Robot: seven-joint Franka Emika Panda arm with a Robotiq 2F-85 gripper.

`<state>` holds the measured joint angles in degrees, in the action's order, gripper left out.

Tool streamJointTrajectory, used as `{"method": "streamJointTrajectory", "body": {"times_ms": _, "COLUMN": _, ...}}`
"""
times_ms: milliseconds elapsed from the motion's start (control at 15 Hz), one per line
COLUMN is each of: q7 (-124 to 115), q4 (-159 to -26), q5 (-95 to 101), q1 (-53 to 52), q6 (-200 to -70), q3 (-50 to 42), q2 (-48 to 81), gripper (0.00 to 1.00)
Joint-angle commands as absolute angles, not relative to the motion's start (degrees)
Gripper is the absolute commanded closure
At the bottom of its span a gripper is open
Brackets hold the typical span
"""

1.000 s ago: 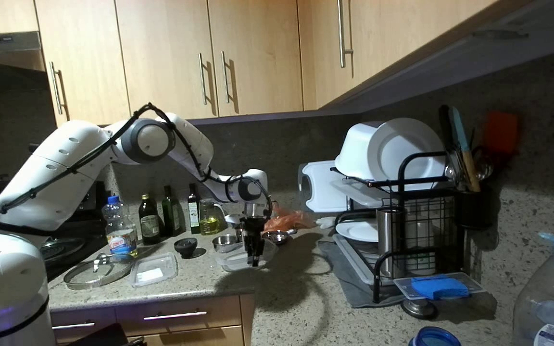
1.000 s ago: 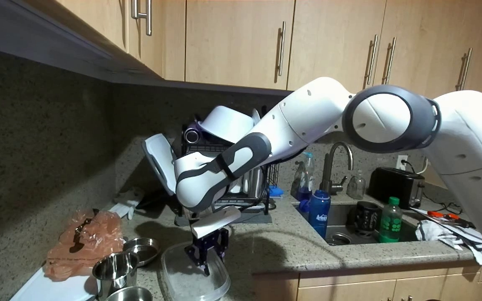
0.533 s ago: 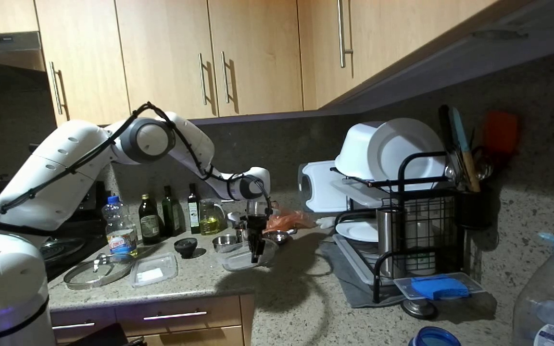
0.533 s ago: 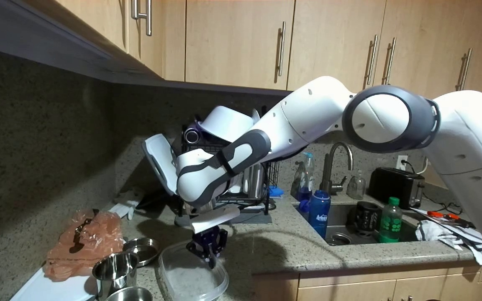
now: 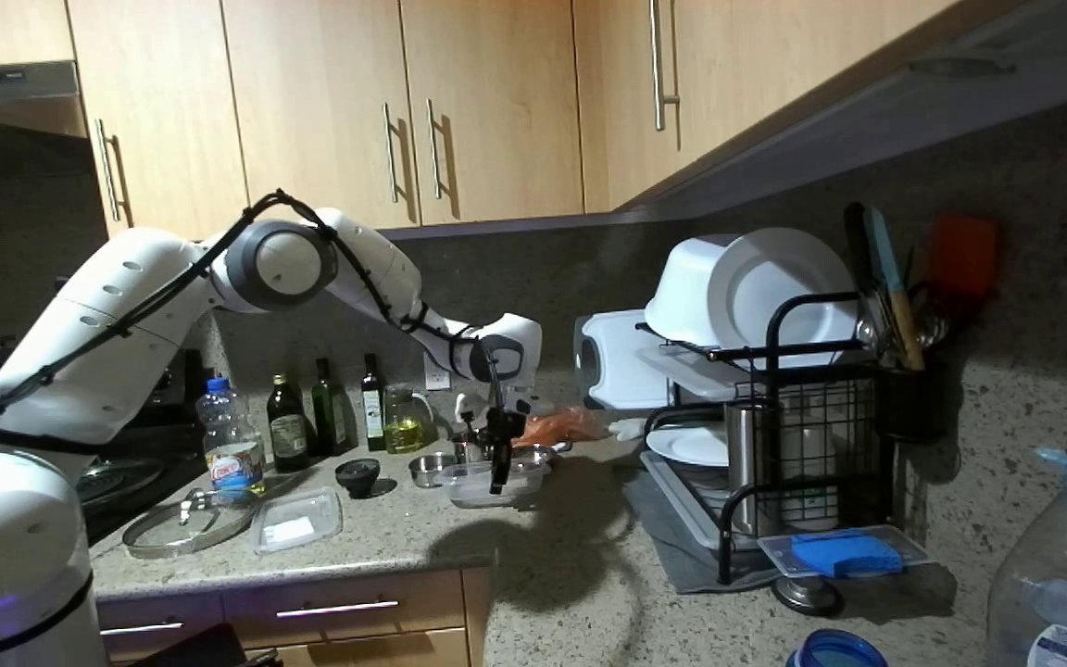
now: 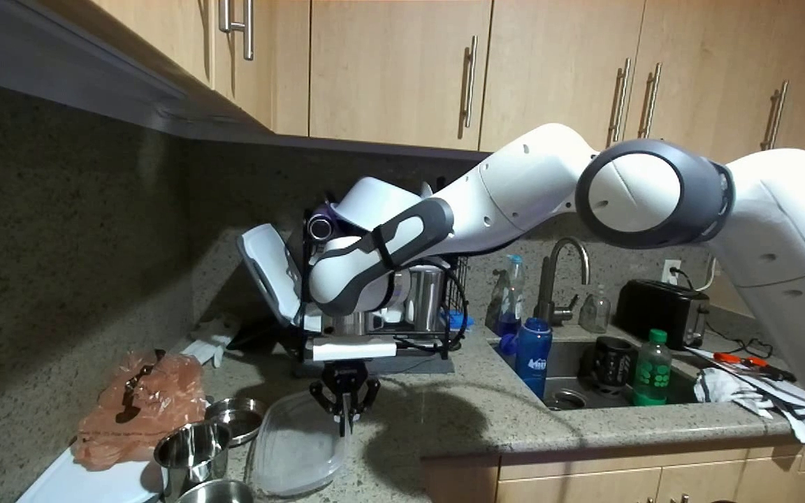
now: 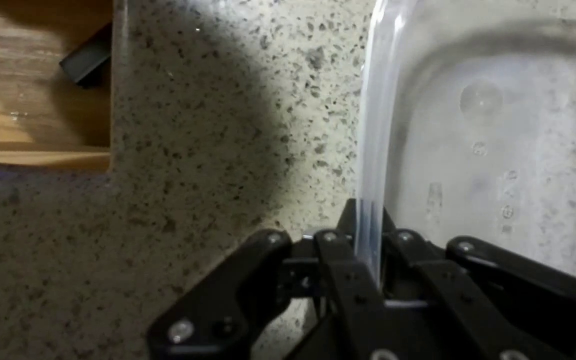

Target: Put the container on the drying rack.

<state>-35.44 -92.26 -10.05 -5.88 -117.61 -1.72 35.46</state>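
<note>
The container (image 6: 298, 443) is a clear plastic tub with rounded corners at the counter's corner. It also shows in an exterior view (image 5: 473, 486) and in the wrist view (image 7: 468, 145). My gripper (image 7: 368, 225) points down with its fingers pinched on the container's near side rim; the gripper also shows in both exterior views (image 5: 500, 472) (image 6: 345, 419). I cannot tell if the container's base is off the counter. The drying rack (image 5: 774, 353) is black wire, two tiers, over a grey tray, and stands apart from the gripper; the arm partly hides it in an exterior view (image 6: 457, 290).
A white tub (image 5: 682, 292) and a plate (image 5: 779, 296) fill the rack's top. A white cutting board (image 5: 626, 361) leans at its side. Steel pots (image 6: 193, 447) and an orange bag (image 6: 140, 412) lie beside the container. A clear lid (image 5: 297, 519) lies on the counter.
The gripper has turned and moved back toward the rack side, with the wrist rising. The container has shifted and turned along with it. The rack has not moved.
</note>
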Motion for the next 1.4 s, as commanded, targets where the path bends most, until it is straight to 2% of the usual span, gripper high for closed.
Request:
{"method": "streamJointTrajectory", "body": {"times_ms": 0, "q7": -39.74, "q4": -95.37, "q5": -14.8, "q1": -4.33, "q6": -120.7, "q3": -2.29, "q2": 33.37, "gripper": 0.99}}
{"method": "streamJointTrajectory", "body": {"times_ms": 667, "q7": -41.75, "q4": -107.88, "q5": -25.27, "q1": -0.59, "q6": -134.76, "q3": -2.68, "q2": 25.02, "gripper": 0.99}}
{"method": "streamJointTrajectory", "body": {"times_ms": 1267, "q7": -41.85, "q4": -115.33, "q5": -19.04, "q1": -1.56, "q6": -141.34, "q3": -3.98, "q2": 13.71, "gripper": 0.99}}
{"method": "streamJointTrajectory", "body": {"times_ms": 1333, "q7": -40.81, "q4": -111.23, "q5": -20.69, "q1": -0.34, "q6": -139.28, "q3": -3.1, "q2": 17.84, "gripper": 0.94}}
